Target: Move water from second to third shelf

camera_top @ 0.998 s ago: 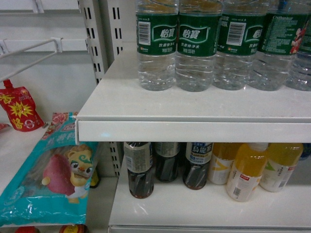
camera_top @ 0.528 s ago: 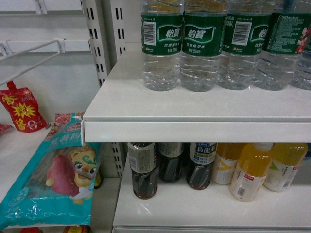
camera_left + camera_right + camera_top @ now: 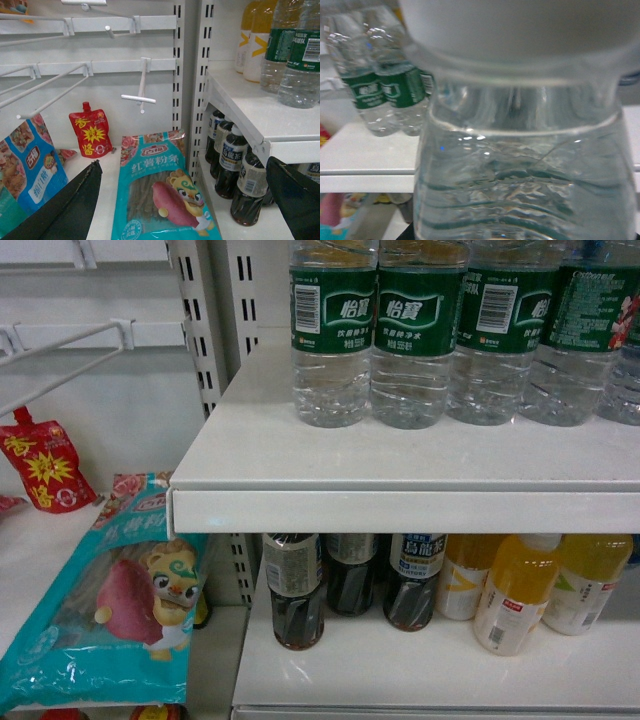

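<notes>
A clear ribbed water bottle (image 3: 525,170) fills the right wrist view, its whitish cap end blurred across the top. It hangs in front of the white shelf edge (image 3: 365,177), so my right gripper is shut on it; the fingers themselves are hidden behind it. Several more green-labelled water bottles (image 3: 333,330) stand in a row on the upper white shelf (image 3: 400,465); the same row of bottles (image 3: 375,90) shows behind the held one. My left gripper (image 3: 185,165) hangs open and empty over a teal noodle packet (image 3: 162,200). Neither gripper shows in the head view.
Dark tea bottles (image 3: 297,590) and yellow drink bottles (image 3: 515,595) stand on the lower shelf (image 3: 400,670). Left of the slotted upright (image 3: 195,330) are wire hooks (image 3: 140,97), a red sauce pouch (image 3: 45,470) and a blue snack packet (image 3: 30,165).
The head view shifted slightly between the first two frames, so the shelves sit a little further right. Nothing has moved since half a second ago.
</notes>
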### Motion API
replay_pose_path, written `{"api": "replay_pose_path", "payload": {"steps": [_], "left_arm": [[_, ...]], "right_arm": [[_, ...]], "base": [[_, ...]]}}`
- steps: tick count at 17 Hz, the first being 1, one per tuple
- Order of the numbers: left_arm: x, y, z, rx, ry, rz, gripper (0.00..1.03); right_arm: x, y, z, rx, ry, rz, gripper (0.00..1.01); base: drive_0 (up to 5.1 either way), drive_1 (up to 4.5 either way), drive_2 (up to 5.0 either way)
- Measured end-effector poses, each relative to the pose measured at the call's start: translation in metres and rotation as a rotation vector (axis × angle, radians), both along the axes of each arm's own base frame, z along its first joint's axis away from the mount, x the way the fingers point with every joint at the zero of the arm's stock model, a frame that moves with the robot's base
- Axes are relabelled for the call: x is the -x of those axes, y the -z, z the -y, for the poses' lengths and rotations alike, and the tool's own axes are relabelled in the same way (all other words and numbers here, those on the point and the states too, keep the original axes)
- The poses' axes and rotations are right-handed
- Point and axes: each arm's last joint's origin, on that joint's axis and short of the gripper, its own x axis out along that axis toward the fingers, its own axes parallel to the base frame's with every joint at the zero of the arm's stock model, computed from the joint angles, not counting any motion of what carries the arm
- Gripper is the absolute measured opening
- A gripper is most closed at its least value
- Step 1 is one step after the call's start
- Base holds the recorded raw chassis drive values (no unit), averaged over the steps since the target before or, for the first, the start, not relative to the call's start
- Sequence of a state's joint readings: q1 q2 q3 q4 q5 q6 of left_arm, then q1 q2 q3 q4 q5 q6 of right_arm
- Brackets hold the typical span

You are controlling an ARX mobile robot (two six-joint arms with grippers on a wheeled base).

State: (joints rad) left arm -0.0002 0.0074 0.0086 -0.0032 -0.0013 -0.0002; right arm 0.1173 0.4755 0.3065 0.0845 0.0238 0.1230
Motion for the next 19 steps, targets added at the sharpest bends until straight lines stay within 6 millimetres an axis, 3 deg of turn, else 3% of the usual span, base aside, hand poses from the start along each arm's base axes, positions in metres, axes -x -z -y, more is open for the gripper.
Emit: {"api": "replay_pose_path", "payload": {"steps": [2,6,12,19], "left_arm": [[0.000,0.000,0.000,0.000,0.001,0.000,0.98],[0.000,0.000,0.000,0.000,0.000,0.000,0.98],[0.000,0.000,0.000,0.000,0.000,0.000,0.98],[0.000,0.000,0.000,0.000,0.000,0.000,0.98]], "right_arm": [[-0.007,-0.005,-0.002,-0.038,-0.148,0.023,0.43],[-0.035,-0.016,-0.028,-0.041,-0.307,0.021,0.43],[-0.100,-0.018,-0.049,0.005,-0.302,-0.029,0.43],[-0.158,-0.033,-0.069,0.032,-0.277,-0.030,0.43]], "base": [[0.0,0.00,0.0],[0.0,0.00,0.0],[0.0,0.00,0.0],[0.0,0.00,0.0]]}}
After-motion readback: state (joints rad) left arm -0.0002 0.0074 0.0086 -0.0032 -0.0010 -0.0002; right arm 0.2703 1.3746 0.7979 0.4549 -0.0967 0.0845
